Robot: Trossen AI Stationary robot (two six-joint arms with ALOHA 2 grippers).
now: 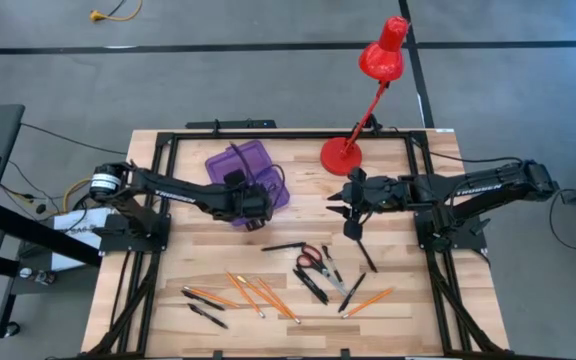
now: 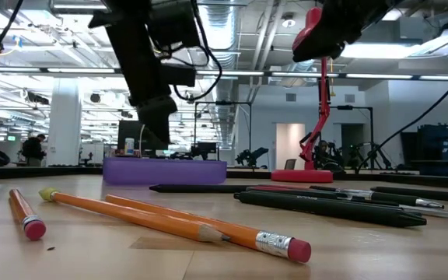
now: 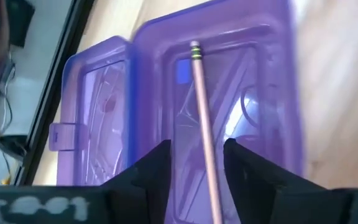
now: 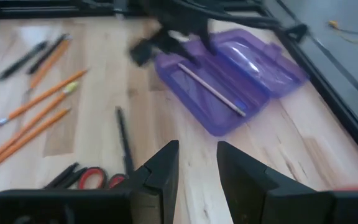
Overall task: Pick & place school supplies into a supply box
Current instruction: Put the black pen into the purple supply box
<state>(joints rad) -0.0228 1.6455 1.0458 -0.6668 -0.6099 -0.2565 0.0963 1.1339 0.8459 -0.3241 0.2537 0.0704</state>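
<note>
- One pencil lies in the supply box; our left claw hangs parted above, holding nothing.
- Our right claw waits parted, empty, over the counter.

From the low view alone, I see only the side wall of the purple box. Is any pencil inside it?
Observer: Yes. One pencil lies in the base of the supply box, whose lid is open flat beside it.
Operator: Does the left end effector hold that pencil?
Observer: No. The left end effector is open above it, and the pencil is thinner than the gap.
Operator: And the right one?
Observer: The right end effector is open and empty, above the table near the lamp base.
</note>
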